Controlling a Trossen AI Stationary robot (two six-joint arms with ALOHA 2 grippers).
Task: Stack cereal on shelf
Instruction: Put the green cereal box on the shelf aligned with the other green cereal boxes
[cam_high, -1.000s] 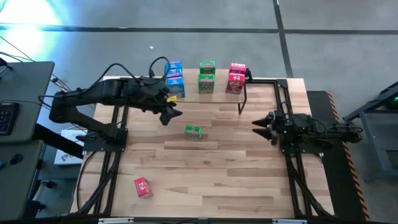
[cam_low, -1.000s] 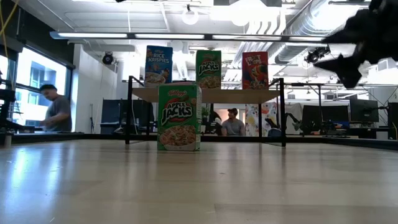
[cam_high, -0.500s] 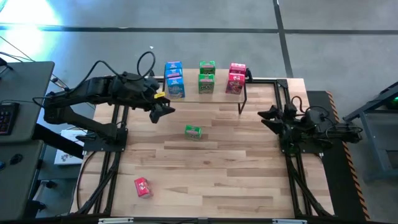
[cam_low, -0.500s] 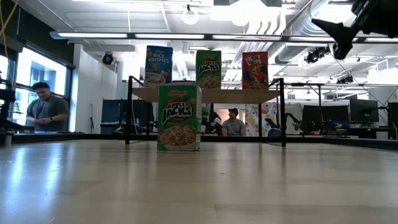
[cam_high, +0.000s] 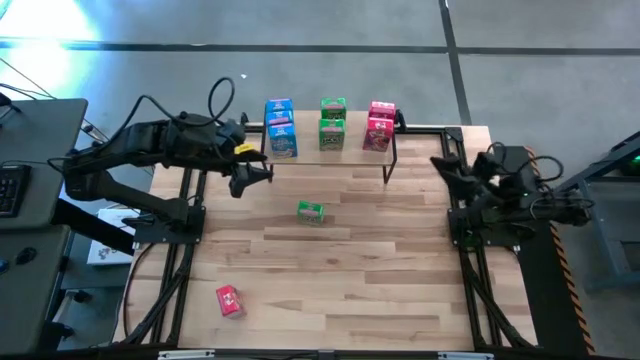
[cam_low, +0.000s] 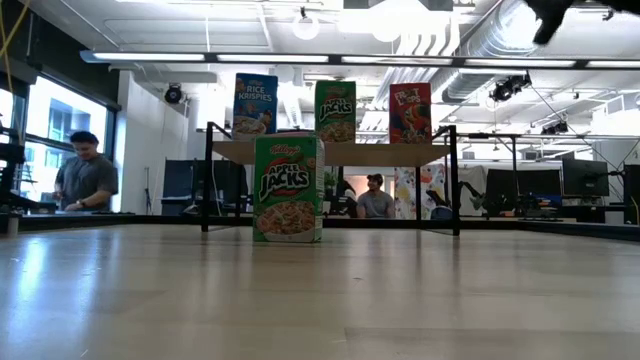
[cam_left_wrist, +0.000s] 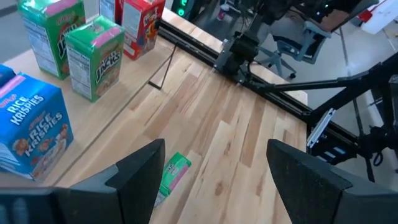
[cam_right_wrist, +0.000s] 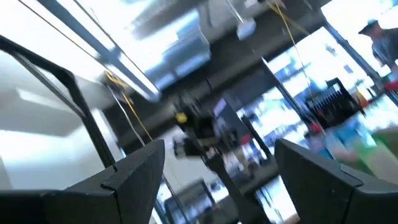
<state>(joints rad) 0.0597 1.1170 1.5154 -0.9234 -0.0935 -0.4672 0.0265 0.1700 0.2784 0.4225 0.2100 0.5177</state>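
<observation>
1. While your left gripper (cam_high: 262, 171) hangs over the table just in front of the shelf's left end, its fingers (cam_left_wrist: 140, 171) stand spread with nothing between them.
2. Your right gripper (cam_high: 440, 166) sits raised at the table's right edge, tilted upward; its fingers (cam_right_wrist: 134, 168) are apart and empty.
3. Look outward from the left gripper: one green box (cam_high: 311, 211) stands alone on the table (cam_high: 380, 270), near the middle, in front of the shelf (cam_high: 350, 150).
4. On the shelf you have blue boxes (cam_high: 280, 128) at the left, green boxes (cam_high: 332, 123) in the middle and red boxes (cam_high: 380, 125) at the right.
5. One red box (cam_high: 229, 300) lies well apart, at the table's near left.
6. Beyond the table, you can see a person standing (cam_low: 82, 175) and another seated (cam_low: 374, 197).
</observation>
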